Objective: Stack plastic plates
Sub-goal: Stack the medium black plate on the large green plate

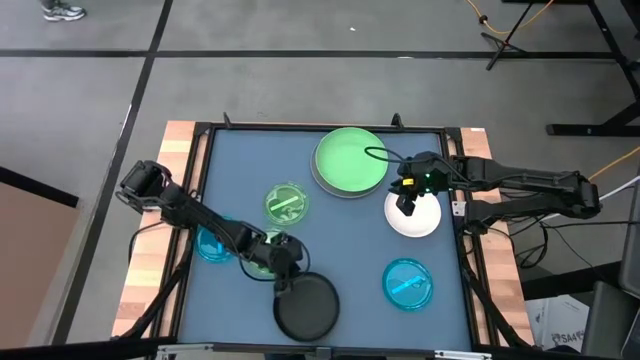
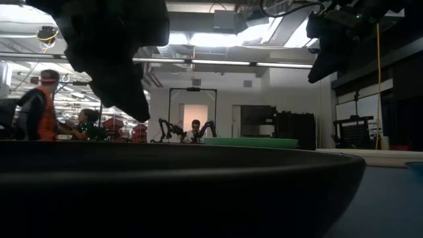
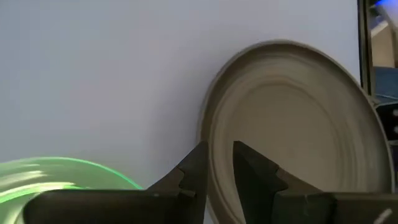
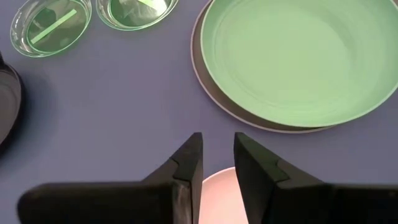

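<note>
The black plate [image 1: 310,310] lies flat near the table's front edge and fills the foreground of the low view [image 2: 198,192]. My left gripper [image 1: 287,278] hangs over its far left rim, open, fingers slanting down. In the left wrist view [image 3: 217,158] that rim [image 3: 214,124] shows in the gap between the fingertips. My right gripper [image 1: 407,207] hovers open over the small white plate [image 1: 420,222], which also shows below its fingers [image 4: 221,193]. The large light green plate [image 1: 350,158] rests inside the grey plate [image 4: 205,87] at the far middle.
One small translucent green plate [image 1: 286,203] lies mid-table, and another [image 1: 262,252] lies partly under my left arm. One translucent blue plate [image 1: 213,245] is at the left and another [image 1: 408,283] at the front right. People sit in the room beyond [image 2: 46,106].
</note>
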Motion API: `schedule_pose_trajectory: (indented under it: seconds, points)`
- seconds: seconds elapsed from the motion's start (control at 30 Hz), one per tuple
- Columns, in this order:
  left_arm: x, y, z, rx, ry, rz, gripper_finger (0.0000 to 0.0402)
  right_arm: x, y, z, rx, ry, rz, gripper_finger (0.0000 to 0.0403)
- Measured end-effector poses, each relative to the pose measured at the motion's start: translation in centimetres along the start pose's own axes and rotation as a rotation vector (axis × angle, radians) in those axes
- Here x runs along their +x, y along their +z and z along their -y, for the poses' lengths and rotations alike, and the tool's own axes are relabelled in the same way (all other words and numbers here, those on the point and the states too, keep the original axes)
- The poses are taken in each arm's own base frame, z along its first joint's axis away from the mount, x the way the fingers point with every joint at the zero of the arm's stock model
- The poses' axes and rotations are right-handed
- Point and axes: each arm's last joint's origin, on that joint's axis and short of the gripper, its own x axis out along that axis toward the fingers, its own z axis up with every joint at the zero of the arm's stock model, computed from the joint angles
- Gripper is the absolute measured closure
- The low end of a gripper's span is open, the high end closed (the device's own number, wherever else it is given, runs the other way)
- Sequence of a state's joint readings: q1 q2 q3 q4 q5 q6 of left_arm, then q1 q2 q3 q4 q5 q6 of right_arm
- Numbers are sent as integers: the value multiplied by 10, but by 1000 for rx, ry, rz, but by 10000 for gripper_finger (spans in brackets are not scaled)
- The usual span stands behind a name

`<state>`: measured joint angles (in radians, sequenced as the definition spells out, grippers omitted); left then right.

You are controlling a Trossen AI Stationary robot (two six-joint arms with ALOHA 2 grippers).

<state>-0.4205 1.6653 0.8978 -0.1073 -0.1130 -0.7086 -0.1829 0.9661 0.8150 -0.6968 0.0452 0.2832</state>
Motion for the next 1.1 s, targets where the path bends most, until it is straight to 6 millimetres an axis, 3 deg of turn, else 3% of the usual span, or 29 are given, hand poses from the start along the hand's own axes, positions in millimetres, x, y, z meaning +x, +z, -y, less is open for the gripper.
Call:
schedule_pose_trajectory:
  seconds: [0.43,0.77,1.1]
  points:
    - [0,-4,-2,-42,38,-24,335,0,0,0,-1,0,0,323]
    - [25,-16,-8,-102,73,-87,335,0,0,0,-1,0,0,323]
    - [32,-19,-8,-106,54,-109,335,0,0,0,-1,0,0,323]
